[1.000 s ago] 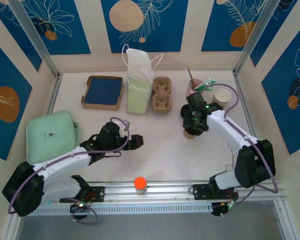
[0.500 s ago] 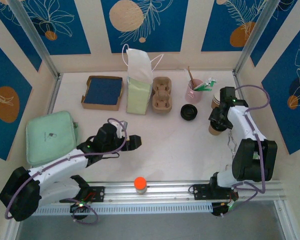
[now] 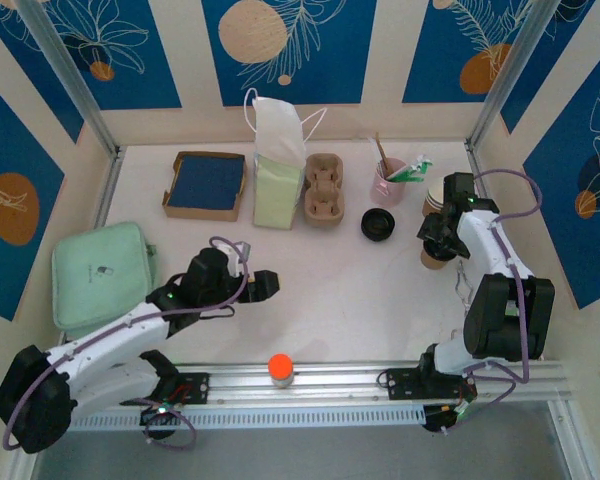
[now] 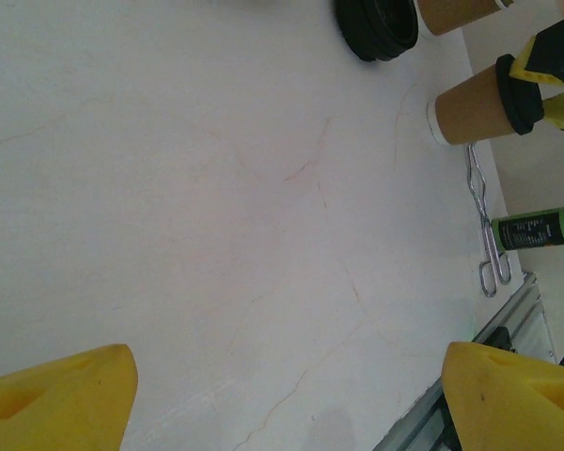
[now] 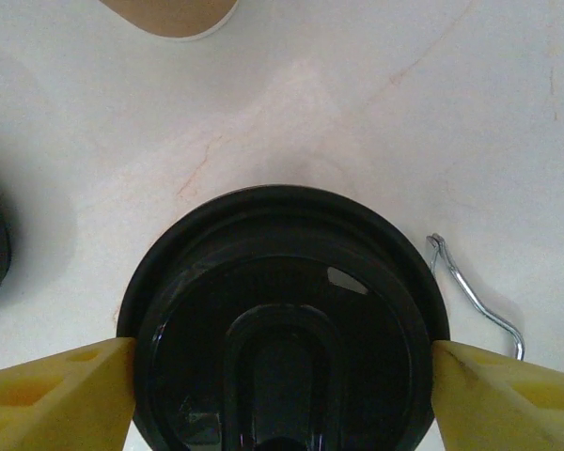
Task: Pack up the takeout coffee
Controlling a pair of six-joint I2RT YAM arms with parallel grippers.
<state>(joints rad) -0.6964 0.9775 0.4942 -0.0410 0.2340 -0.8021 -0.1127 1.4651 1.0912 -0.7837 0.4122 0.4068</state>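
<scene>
Pale cream surface point(image 3: 320, 270), faint reddish hairline veins across it in the wrist views. Enclosed on three sides by walls point(image 3: 280, 50): cream and deep blue vertical panels, white leaf line-drawings, orange and tan discs. Slanted aluminium posts point(image 3: 70, 85) at the back corners. Ribbed metal rail point(image 3: 330, 380) along the near edge. Light even, shadows soft.

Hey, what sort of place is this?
Likely a mock coffee-packing robot test cell, not a real café: printed panel walls, a lidded paper cup, a cup carrier and a paper bag on one table.
</scene>
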